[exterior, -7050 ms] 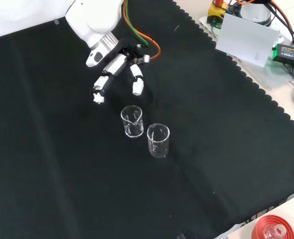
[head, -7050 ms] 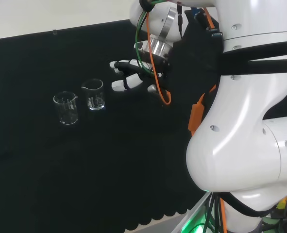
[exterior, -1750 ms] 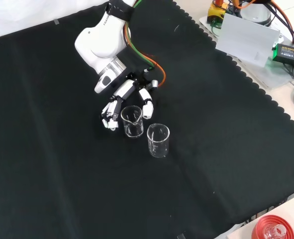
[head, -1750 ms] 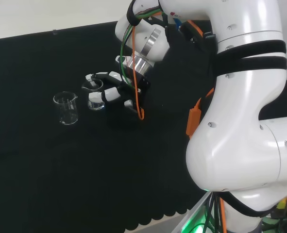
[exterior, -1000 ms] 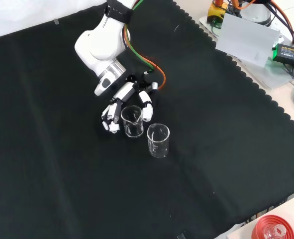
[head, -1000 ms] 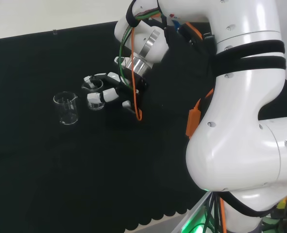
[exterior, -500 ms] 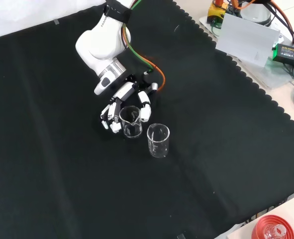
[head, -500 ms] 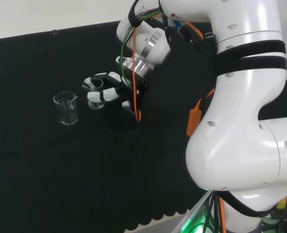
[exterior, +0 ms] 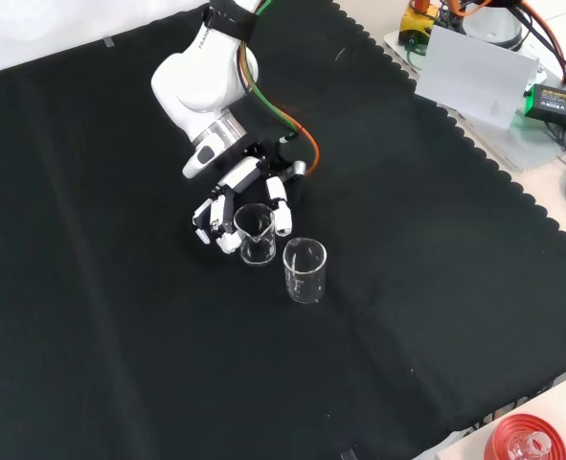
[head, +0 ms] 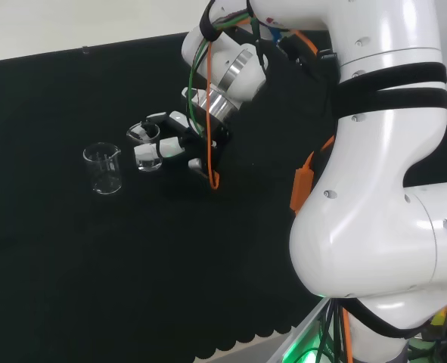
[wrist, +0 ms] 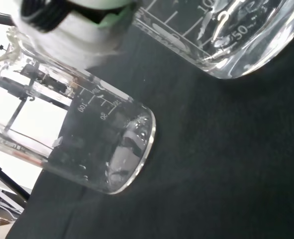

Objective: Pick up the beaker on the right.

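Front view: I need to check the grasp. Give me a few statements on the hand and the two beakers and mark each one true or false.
1. The hand has its fingers curled around the beaker nearer the arm. True.
2. The other beaker lies tipped on its side. False: it stands upright on the black cloth, apart from the hand.
3. Both beakers are clear and look empty. True.
4. In the head view the hand is at the left beaker. False: it is at the right one; the left one stands free.
5. A cork ring sits under the held beaker. False: no stand is under it.
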Robot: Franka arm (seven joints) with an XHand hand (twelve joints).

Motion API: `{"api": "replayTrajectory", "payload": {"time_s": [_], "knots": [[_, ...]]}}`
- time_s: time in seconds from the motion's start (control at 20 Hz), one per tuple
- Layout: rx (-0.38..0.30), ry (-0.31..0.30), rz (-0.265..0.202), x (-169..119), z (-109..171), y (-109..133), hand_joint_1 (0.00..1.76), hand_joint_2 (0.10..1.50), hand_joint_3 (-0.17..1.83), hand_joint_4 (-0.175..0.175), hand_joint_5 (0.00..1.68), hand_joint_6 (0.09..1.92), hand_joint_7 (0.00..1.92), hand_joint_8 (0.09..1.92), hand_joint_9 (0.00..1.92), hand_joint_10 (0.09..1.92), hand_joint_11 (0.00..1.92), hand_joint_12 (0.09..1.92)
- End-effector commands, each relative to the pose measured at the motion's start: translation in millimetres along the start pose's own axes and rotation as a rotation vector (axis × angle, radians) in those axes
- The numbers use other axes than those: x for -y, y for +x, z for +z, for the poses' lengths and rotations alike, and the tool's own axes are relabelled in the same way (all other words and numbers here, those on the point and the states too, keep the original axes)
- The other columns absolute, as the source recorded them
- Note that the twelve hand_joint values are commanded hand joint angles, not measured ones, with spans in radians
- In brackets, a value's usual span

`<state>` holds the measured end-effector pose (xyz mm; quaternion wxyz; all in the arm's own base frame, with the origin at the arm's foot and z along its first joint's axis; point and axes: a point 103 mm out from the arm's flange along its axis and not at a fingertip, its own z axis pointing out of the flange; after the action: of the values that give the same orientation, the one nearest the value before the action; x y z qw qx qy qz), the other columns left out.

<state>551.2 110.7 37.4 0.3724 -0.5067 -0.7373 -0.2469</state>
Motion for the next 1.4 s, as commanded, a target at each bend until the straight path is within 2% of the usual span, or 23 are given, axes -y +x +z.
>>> {"api": "replayTrajectory", "payload": {"time_s": [0.05, 0.3, 0.65, 0.9, 1.2, 1.4], "knots": [[0.031, -0.009, -0.018, -2.8, -8.4, 9.5, 1.04, 1.02, 0.12, 0.175, 1.06, 0.89, 0.85, 0.56, 0.74, 0.58, 0.02, 1.37], [0.069, -0.001, -0.031, -5.1, -20.7, 19.8, 1.05, 1.01, 0.12, 0.175, 1.09, 0.85, 1.01, 0.49, 0.81, 0.54, 0.09, 1.35], [0.101, 0.056, -0.022, -4.6, -36.0, 26.7, 1.07, 0.93, 0.22, 0.175, 1.15, 0.76, 1.32, 0.28, 0.99, 0.45, 0.23, 1.32], [0.156, 0.091, -0.012, -1.7, -44.5, 31.3, 1.08, 0.88, 0.32, 0.175, 1.17, 0.75, 1.38, 0.22, 1.04, 0.43, 0.28, 1.31], [0.261, 0.125, -0.023, -0.2, -50.2, 39.7, 1.08, 0.83, 0.4, 0.175, 1.18, 0.75, 1.41, 0.19, 1.06, 0.41, 0.3, 1.31], [0.282, 0.128, -0.019, 2.6, -54.8, 40.6, 1.09, 0.82, 0.41, 0.175, 1.18, 0.75, 1.42, 0.19, 1.07, 0.41, 0.3, 1.31]]}}
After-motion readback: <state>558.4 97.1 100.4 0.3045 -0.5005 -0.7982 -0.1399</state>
